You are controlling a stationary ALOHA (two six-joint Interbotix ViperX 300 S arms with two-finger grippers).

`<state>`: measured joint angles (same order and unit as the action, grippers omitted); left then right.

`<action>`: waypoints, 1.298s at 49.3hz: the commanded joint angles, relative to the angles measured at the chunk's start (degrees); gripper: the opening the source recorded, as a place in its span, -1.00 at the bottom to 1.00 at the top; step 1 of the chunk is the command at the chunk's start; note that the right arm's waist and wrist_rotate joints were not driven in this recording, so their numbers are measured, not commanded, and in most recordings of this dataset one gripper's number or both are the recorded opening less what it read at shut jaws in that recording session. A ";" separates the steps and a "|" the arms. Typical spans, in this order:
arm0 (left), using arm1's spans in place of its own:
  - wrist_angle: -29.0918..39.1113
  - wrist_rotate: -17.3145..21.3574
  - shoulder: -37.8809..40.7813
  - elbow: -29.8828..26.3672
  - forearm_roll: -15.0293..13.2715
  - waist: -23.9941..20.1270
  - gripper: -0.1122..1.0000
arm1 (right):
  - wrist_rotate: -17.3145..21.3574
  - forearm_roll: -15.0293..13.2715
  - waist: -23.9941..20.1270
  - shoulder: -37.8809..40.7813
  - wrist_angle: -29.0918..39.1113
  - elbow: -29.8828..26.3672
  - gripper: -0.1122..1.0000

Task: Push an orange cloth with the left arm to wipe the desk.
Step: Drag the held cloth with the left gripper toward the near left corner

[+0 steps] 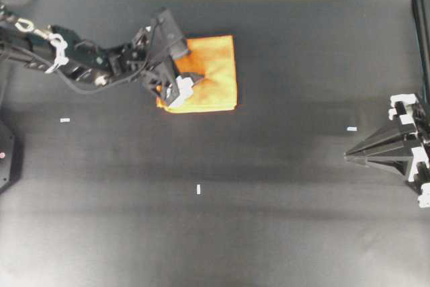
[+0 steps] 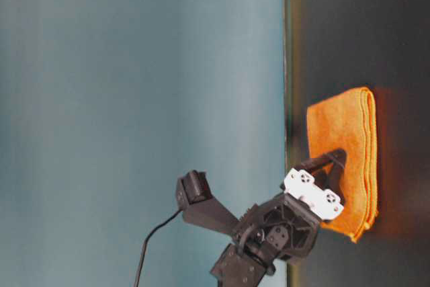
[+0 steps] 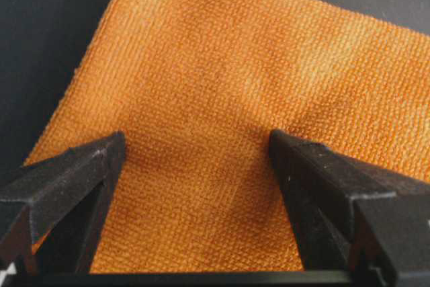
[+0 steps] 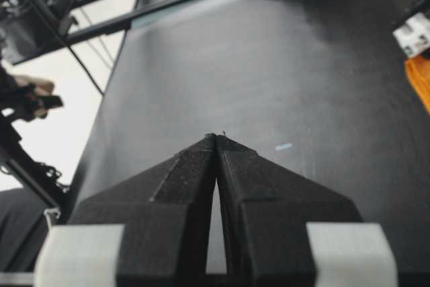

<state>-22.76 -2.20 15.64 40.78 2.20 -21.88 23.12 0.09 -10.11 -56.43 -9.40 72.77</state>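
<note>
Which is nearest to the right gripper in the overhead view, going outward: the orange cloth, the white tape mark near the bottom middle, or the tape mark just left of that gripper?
From the right gripper, shut at the desk's right edge:
1. The small white tape mark, just above-left of its tip.
2. The upright white tape mark, bottom middle.
3. The square folded orange microfibre cloth, upper left, under the left gripper.

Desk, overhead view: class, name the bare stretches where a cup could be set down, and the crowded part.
Bare: the wide middle of the desk, between the cloth and the right gripper, and the whole near strip below the tape marks. Crowded: the upper left, where the left gripper sits open on the cloth.
</note>
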 commanded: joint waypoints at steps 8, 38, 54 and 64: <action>-0.18 -0.35 -4.39 2.90 0.26 5.98 0.72 | 0.00 0.09 0.00 -0.88 0.53 -0.18 -0.80; -0.35 -4.92 -9.23 11.87 0.18 22.50 0.72 | 0.09 0.09 -0.09 -1.41 0.70 -0.09 -0.80; 0.00 -10.37 -10.11 12.04 0.26 33.84 0.72 | 0.09 0.09 -0.09 -1.85 0.79 0.00 -0.80; 0.00 -12.92 -10.02 11.69 0.26 40.96 0.72 | 0.00 0.09 -0.09 -1.93 0.79 0.00 -0.80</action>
<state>-22.59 -14.50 6.15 53.09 2.20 16.26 23.20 0.18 -10.20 -58.54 -8.44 73.13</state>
